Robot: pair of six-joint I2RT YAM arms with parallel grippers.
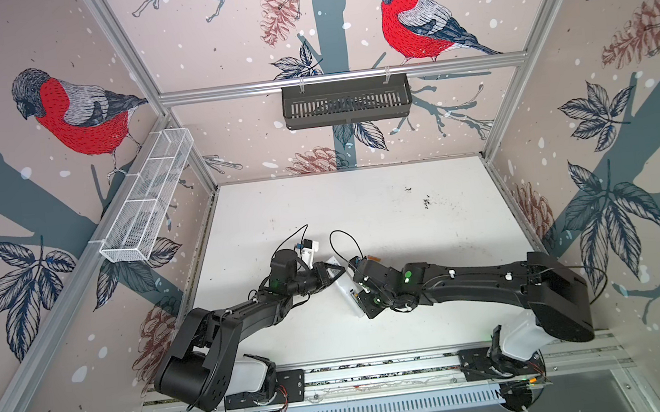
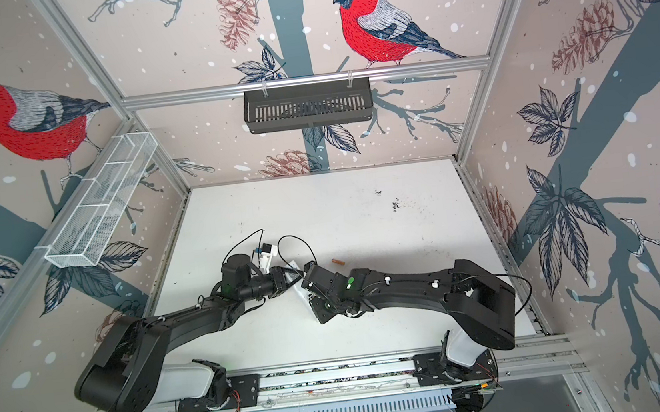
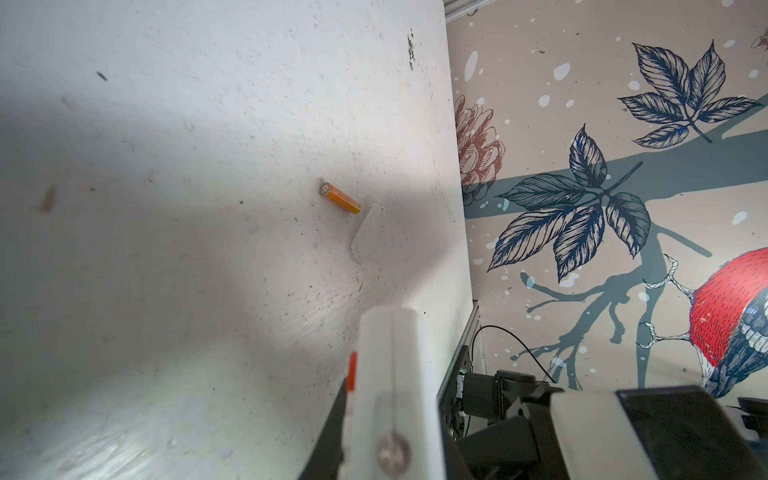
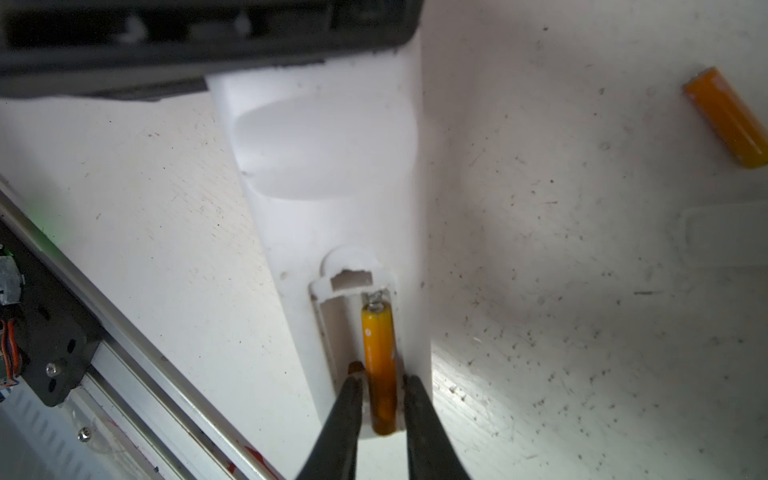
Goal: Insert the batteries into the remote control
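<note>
My left gripper (image 1: 337, 271) is shut on one end of the white remote control (image 4: 332, 166), holding it back-up above the table; it also shows in a top view (image 2: 302, 293). The remote's battery bay is uncovered. One orange battery (image 4: 378, 357) lies in one slot against the spring, and the slot beside it (image 4: 332, 328) is empty. My right gripper (image 4: 382, 380) straddles that battery's near end, jaws slightly apart with a thin gap on each side. A second battery (image 3: 340, 198) lies loose on the table, also seen in a top view (image 2: 338, 261).
A small white cover piece (image 3: 368, 232) lies flat beside the loose battery. A black basket (image 1: 346, 101) hangs on the back wall and a white mesh basket (image 1: 147, 197) on the left wall. An aluminium rail (image 1: 378, 367) runs along the table's front edge.
</note>
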